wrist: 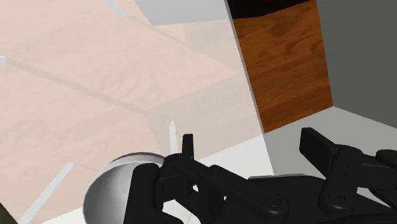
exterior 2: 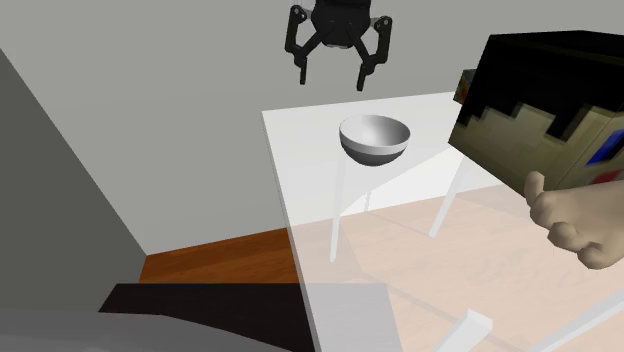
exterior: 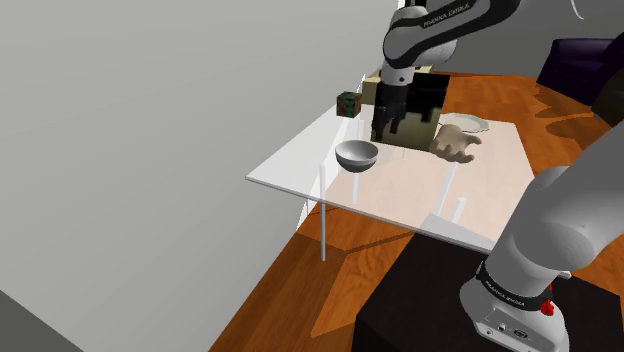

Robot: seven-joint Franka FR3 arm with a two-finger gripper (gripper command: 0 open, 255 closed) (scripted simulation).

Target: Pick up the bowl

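Zero contact: pincer wide, bowl not lifted

Nothing of the pick is done, judging from how things lie. The bowl [exterior: 357, 154] sits upright on the desk [exterior: 295, 165], toward the shoulder view's left and near the front edge. The pincer [exterior: 388, 130] hangs above the desk just beside the bowl, on the side away from the patterned box [exterior: 425, 105]. Its fingers are spread wide with nothing between them.

In the second exterior view the pincer [exterior 2: 331, 78] is above and behind the bowl [exterior 2: 375, 138], clearly apart from it. In the wrist view the bowl's rim [wrist: 111, 191] shows beside and below one finger, not between the two.

Left to do, as I judge it: centre over the rim, descend, close, lift.

Shapes and surfaces:
- Bowl: grey, round, hemispheric, smooth with a soft sheen, empty, thin rim. Material unclear.
- Desk: see-through pale top, flat and thin, on slim white legs. The floor shows through it.
- Box: blocky dark top over tan sides.
- Small green cube [exterior: 348, 103] at the far corner.
- Beige hand-shaped object [exterior: 455, 145] lying on the desk, and a pale plate [exterior: 465, 123] behind it.
- Floor [exterior: 290, 290]: glossy brown wood grain.
- Wall: plain grey.
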